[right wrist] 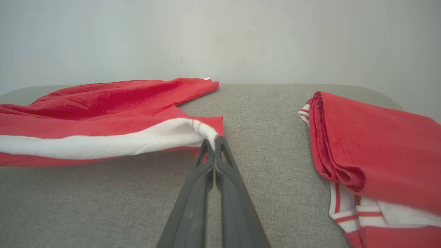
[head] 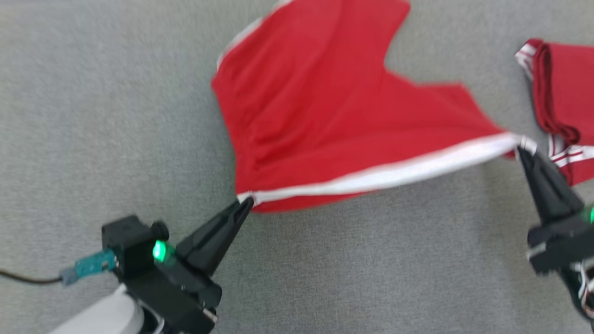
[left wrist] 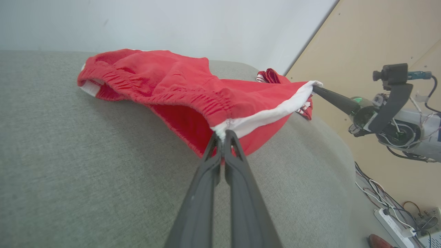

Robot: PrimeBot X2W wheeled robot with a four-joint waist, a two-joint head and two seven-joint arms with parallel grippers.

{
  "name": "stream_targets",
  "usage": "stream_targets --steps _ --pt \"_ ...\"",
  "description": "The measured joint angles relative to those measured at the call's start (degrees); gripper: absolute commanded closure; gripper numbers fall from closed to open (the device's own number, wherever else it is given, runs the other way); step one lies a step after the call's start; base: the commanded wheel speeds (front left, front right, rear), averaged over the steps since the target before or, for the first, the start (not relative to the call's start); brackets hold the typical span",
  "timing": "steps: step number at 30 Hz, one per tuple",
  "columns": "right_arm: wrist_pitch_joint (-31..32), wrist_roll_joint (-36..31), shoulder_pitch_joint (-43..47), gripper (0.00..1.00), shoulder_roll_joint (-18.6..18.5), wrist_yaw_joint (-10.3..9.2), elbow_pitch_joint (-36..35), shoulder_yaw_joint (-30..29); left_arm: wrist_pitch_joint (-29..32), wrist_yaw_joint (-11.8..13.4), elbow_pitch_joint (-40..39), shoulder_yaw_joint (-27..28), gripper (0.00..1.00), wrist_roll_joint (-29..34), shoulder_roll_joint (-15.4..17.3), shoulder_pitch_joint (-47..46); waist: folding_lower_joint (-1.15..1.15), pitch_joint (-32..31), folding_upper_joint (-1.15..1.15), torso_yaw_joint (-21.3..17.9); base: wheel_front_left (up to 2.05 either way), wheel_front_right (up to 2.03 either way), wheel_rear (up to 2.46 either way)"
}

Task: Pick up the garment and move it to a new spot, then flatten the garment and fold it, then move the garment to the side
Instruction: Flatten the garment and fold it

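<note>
**Head view.** The left hand [head: 246, 204] is closed on the waistband end of the white side stripe of the garment [head: 325, 116], at lower centre. The right hand [head: 526, 147] is closed on the other end, at the right edge. The stripe is taut between them, and the body trails to upper centre on the grey padded surface [head: 93, 116]. Both pinches look thin, so further spreading could strip the cloth free. The upper left of the frame is open.

**Left wrist view.** At right the surface rounds off above cables and a power strip [left wrist: 392, 222]. Cloth carried that way could slide off.

**Right wrist view.** A folded red garment [right wrist: 372, 144] lies near the right hand. A sweep rightwards could snag it.
</note>
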Motion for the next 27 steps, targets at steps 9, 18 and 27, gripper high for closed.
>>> stream_targets --steps 9,18,27 --pt "0.5 0.4 12.9 1.0 -1.6 0.0 -7.0 -3.9 0.0 2.4 -4.9 1.2 1.0 -0.4 0.9 10.1 0.0 -7.1 0.0 0.7 0.0 0.0 0.0" --pt "10.3 1.8 19.6 1.0 -3.2 0.0 -15.0 -9.7 2.1 2.8 -8.6 0.9 1.0 -4.8 1.0 12.4 0.0 -10.4 0.0 2.2 0.0 0.0 0.0" --pt "17.9 -1.6 1.9 1.0 -0.4 0.0 -6.2 -8.2 3.5 -0.2 -0.9 5.2 1.0 -11.8 -7.0 3.7 0.03 -5.6 0.02 3.2 0.0 0.0 0.0"
